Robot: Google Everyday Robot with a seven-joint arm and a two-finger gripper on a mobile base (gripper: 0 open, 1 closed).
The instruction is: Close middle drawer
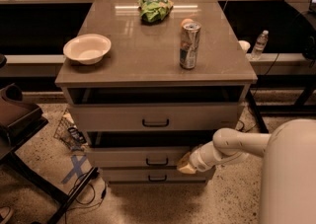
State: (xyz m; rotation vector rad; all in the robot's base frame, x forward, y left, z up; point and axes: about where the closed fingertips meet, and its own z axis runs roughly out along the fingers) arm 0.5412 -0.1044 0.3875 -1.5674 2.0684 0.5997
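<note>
Near right corner: the robot's rounded white body [291,173]. Its white arm [232,145] reaches left and slightly down toward the cabinet.

Pincer [185,164]: tan-tipped, at the right part of the front of the wide grey-beige middle drawer [128,157], right of its small dark centre handle [157,161]. Touching or only just before the front, cannot tell. Open or closed, cannot tell.

Speckled floor [163,203] in front of the cabinet lies open. To the left, a blue tape cross [75,168], black cables [91,188] and the legs of a dark stand [19,119] crowd that side.

The middle drawer stands pulled out a little, with a dark gap above its top edge. The lowest drawer [123,174] sits further in beneath it. The top grey-beige drawer [108,118] juts out furthest, with a dark slot between it and the tabletop's front edge.

On the brown tabletop [143,57]: a cream round bowl [87,48] near the left edge, a tall silver drink can [189,45] right of centre, and a crumpled green snack bag [154,9] toward the far edge. The three are well apart.

Beyond, to the right: a clear plastic water bottle [259,44], upright on a pale ledge.
</note>
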